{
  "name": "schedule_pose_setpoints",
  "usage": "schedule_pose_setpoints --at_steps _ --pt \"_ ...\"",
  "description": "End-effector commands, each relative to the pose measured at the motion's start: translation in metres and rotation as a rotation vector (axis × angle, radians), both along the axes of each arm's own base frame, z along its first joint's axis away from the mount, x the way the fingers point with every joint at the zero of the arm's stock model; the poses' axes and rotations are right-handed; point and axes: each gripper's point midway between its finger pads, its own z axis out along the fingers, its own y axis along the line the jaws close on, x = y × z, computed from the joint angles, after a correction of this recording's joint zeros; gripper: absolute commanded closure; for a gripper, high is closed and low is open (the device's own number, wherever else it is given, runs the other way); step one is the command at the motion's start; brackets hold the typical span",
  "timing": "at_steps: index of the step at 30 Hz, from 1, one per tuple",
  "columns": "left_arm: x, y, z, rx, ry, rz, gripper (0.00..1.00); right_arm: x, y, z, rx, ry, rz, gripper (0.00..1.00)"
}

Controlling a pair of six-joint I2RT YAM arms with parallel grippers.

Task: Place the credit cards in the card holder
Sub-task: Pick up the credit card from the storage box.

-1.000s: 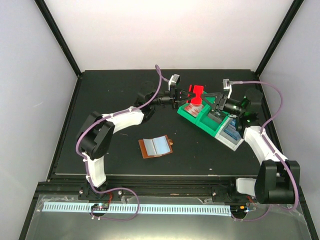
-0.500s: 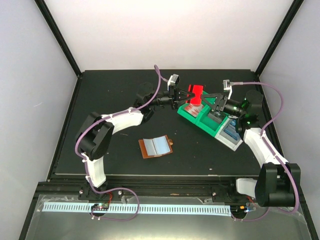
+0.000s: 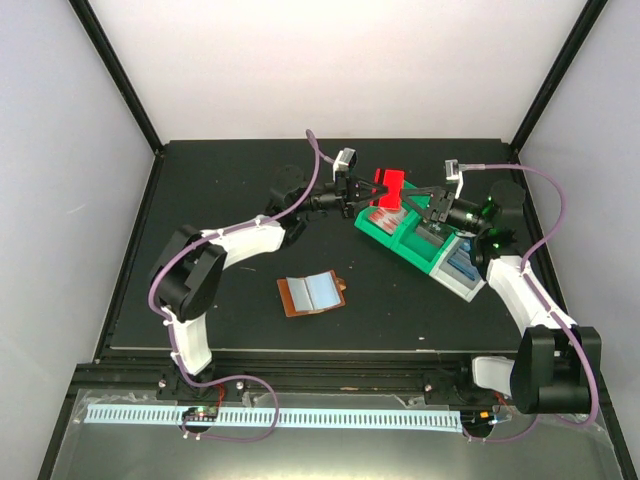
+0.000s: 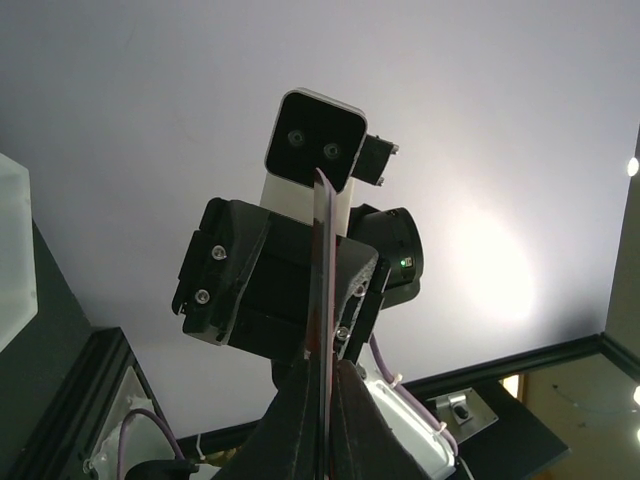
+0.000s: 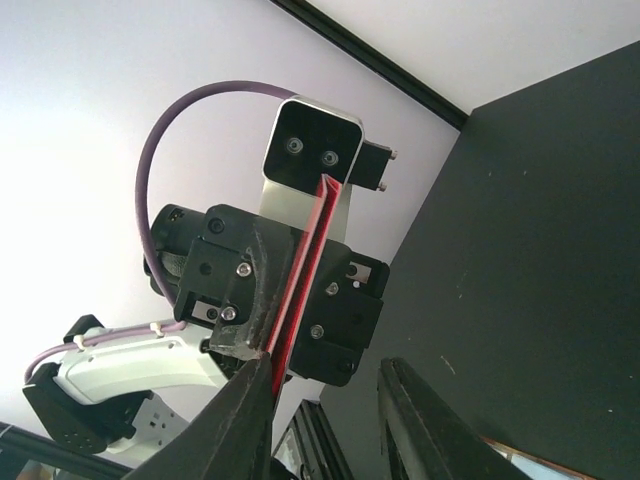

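Handoff in mid-air, by the look of it. One red credit card (image 3: 388, 187) is up above the far end of the green bin (image 3: 378, 233), held roughly flat, with both arms meeting at it. The left gripper (image 3: 364, 192) is pressed together on it. Its own wrist view shows the card pinched edge-on between the fingers. The right gripper (image 3: 408, 200) is spread part way, with the card running along one finger (image 5: 245, 415) and the other finger clear of it. Whether that first finger actually touches the card is hard to call from this angle. The card holder (image 3: 312, 294) lies open and flat on the table, well apart from the green bin on its near-left side. More cards seem to sit inside the bin.

Handling-wise, the card is light, thin, stiff, slick plastic, so I'd guess it can swivel or slip out of a corner pinch. Best to clamp across the flat faces near one short end, leaving the other end free to feed into a slot.
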Motion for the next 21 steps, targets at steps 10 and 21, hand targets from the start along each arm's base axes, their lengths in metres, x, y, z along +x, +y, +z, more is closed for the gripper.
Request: schedule_pose_setpoints --at_steps 10,21 --pt "-0.024 0.019 0.07 -0.131 -0.212 0.011 0.98 0.0 0.005 -0.002 0.013 0.059 0.005 0.75" --pt "-0.039 0.018 0.069 -0.087 -0.295 -0.018 0.99 0.007 0.031 0.003 -0.007 0.085 0.078 0.79"
